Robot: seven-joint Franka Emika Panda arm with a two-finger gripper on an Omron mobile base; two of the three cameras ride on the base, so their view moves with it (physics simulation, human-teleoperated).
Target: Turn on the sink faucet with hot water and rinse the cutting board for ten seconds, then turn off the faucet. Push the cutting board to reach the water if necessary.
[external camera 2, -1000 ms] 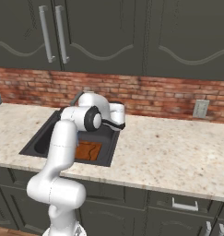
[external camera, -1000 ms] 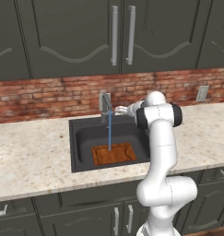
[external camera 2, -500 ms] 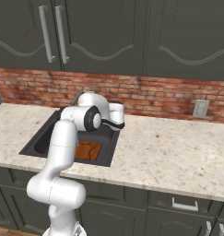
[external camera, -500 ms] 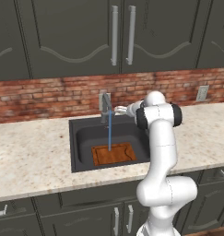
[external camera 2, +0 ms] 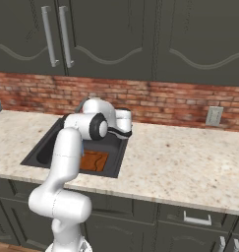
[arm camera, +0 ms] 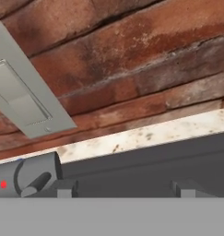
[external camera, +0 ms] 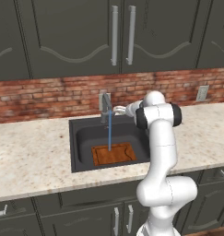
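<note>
Nothing really shifting since before, gripper [external camera: 117,110] still hovering by sink faucet [external camera: 105,105], fingers [arm camera: 62,188] apart, water [external camera: 109,129] hitting cutting board [external camera: 114,154]

White arm reaching over sink [external camera: 81,138], gripper [external camera: 117,110] just beside faucet [external camera: 104,105], water [external camera: 109,131] falling onto cutting board [external camera: 114,154] in basin, beige counter [external camera: 30,159], brick wall [external camera: 49,97], dark cabinets [external camera: 67,37]
</note>
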